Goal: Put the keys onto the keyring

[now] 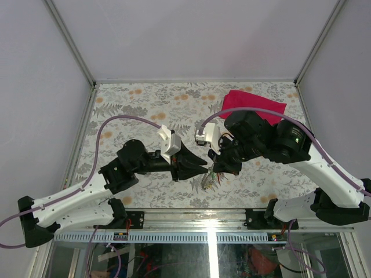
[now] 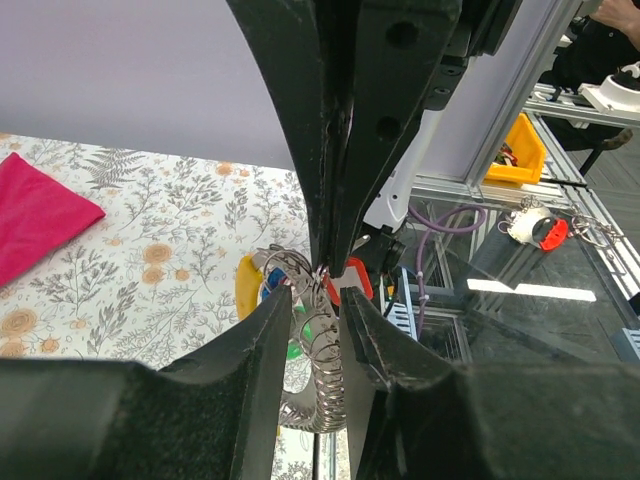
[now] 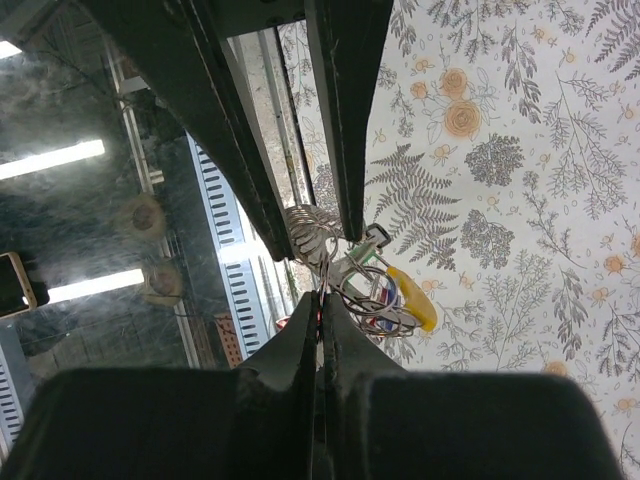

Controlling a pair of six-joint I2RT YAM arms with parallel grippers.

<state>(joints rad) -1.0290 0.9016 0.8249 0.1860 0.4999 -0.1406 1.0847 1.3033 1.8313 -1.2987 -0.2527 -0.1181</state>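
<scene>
Keyring (image 2: 322, 352) between left gripper's part-open fingers, right gripper (image 3: 320, 305) pinched shut at its 12 o'clock; red-tagged key (image 2: 357, 281) apparently unthreaded.

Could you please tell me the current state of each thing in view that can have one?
Silvery metal keyring with coloured tags: held by the right gripper only, tags hanging.
Left gripper: part open around the keyring's coiled strand.
Right gripper: shut on the keyring's wire.
Red-tagged key: by the ring; threaded or not, unclear.
Pinkish-red cloth: lying loose, untouched.
</scene>
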